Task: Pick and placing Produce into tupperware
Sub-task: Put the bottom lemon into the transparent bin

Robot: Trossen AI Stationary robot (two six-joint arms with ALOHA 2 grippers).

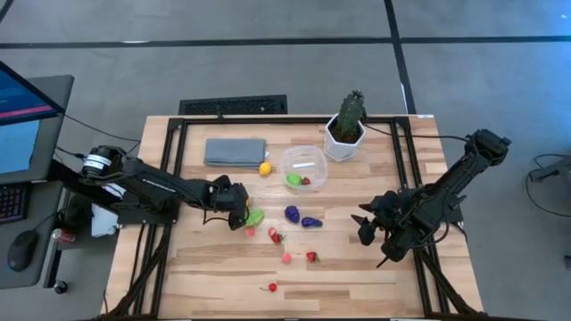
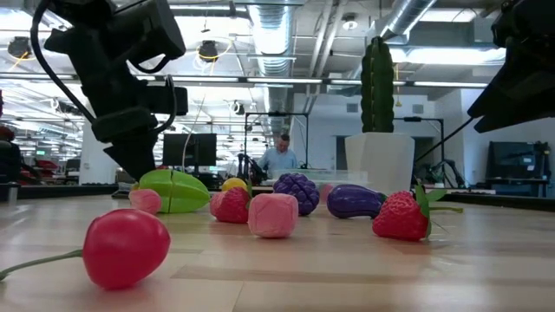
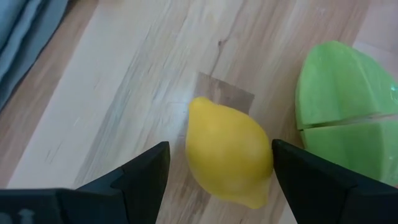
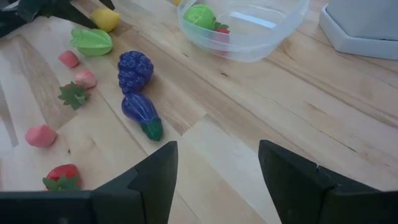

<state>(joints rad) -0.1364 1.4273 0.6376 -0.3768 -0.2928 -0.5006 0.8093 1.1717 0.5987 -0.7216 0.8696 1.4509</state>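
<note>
The clear round tupperware [image 1: 319, 159] [image 4: 273, 37] stands on the table with a green piece [image 4: 199, 15] and a red piece in it. My left gripper [image 1: 237, 210] [image 3: 214, 177] is open and low over the table. Its fingers stand on either side of a yellow lemon [image 3: 229, 152], beside the green star fruit [image 1: 255, 217] [image 3: 345, 118]. Purple grapes [image 1: 292, 213], a purple eggplant [image 1: 310, 222], strawberries [image 1: 276, 236] and a red cherry [image 1: 272, 287] lie loose on the wood. My right gripper [image 1: 368, 227] [image 4: 214, 180] waits open, right of them. My left gripper comes at the lemon from above, slanting, one finger on each side. One finger [image 3: 311, 180] stands right against the lemon's side [image 3: 264, 162]; I cannot tell whether it touches. The other finger is clearly apart from the lemon, which lies on the table.
A second yellow lemon [image 1: 265, 168] lies by the tupperware. The folded grey-blue cloth [image 1: 235, 151] and the white cactus pot [image 1: 344, 135] stand along the far edge. Bare wood lies near the table's near edge [image 1: 357, 285]. A person [image 2: 279, 156] sits far behind the table.
</note>
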